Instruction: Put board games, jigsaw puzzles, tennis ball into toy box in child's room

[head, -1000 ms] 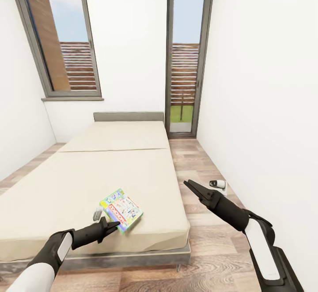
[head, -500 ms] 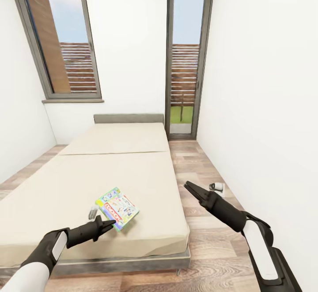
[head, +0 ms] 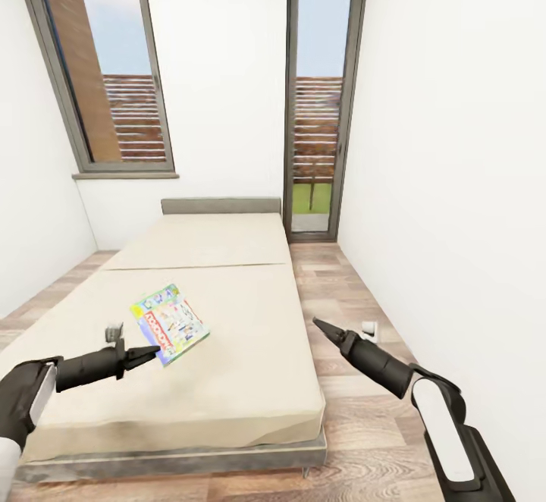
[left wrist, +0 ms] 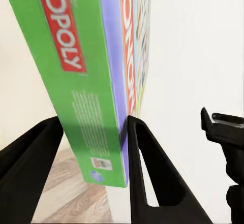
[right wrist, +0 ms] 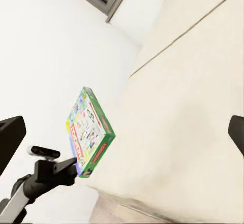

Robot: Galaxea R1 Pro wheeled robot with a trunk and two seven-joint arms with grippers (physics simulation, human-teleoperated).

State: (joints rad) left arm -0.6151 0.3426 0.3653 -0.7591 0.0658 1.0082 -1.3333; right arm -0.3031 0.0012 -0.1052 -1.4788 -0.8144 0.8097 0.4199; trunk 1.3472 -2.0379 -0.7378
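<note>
The green-edged board game [head: 170, 323] is pinched by one corner between the jaws of the left gripper [head: 149, 352], both fingers pressed flat against its faces. It stands out beyond the fingertips, tilted, lifted clear above the beige mattress of the bed [head: 227, 350]. The left wrist view shows its green edge [left wrist: 76, 76] between the two fingers. The right gripper [head: 318, 324] hangs over the wooden floor [head: 356, 411] beside the bed, well apart from the game; its jaws are open.

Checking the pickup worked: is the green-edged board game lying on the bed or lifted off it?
Lifted: the left gripper clamps the board game tilted above the bed.
</note>
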